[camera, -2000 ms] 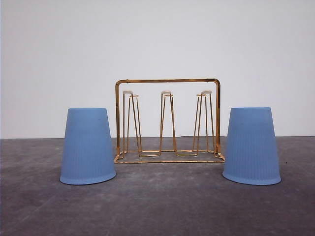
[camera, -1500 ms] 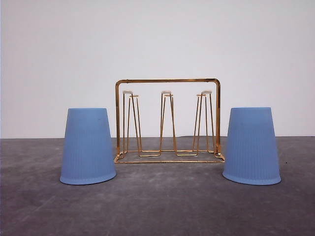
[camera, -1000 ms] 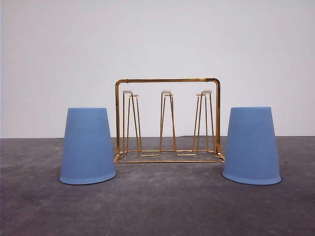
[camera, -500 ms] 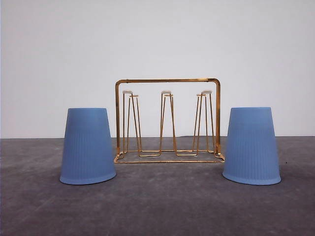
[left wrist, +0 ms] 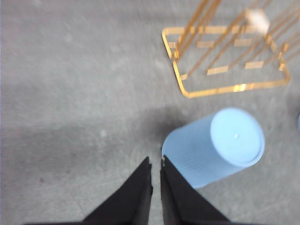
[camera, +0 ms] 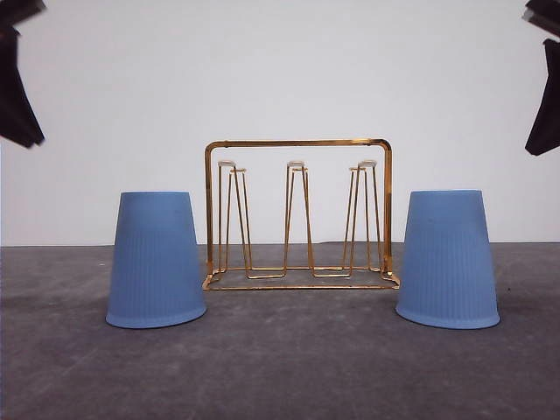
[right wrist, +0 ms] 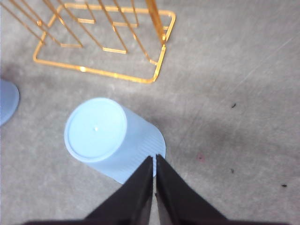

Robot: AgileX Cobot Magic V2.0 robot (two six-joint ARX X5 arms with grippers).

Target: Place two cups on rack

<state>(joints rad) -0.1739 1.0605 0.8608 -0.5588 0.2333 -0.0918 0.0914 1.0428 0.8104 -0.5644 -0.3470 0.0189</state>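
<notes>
Two light blue ribbed cups stand upside down on the dark table, the left cup (camera: 156, 262) and the right cup (camera: 447, 262). Between them, slightly farther back, stands the gold wire rack (camera: 297, 143) with white-tipped prongs and nothing on it. In the left wrist view my left gripper (left wrist: 155, 163) hovers slightly open above the table, beside the left cup (left wrist: 220, 145) and short of the rack (left wrist: 220, 89). My right gripper (right wrist: 154, 159) is shut with nothing in it, its tips over the rim of the right cup (right wrist: 105, 136), the rack (right wrist: 117, 76) beyond.
Dark parts of my left arm (camera: 13, 87) and right arm (camera: 544, 96) show high in the front view's corners. A plain white wall stands behind the grey table (camera: 289, 367). An edge of the other cup (right wrist: 7, 105) shows in the right wrist view.
Dark parts of both arms have come into the top corners of the front view. The cups and the rack have not moved.
</notes>
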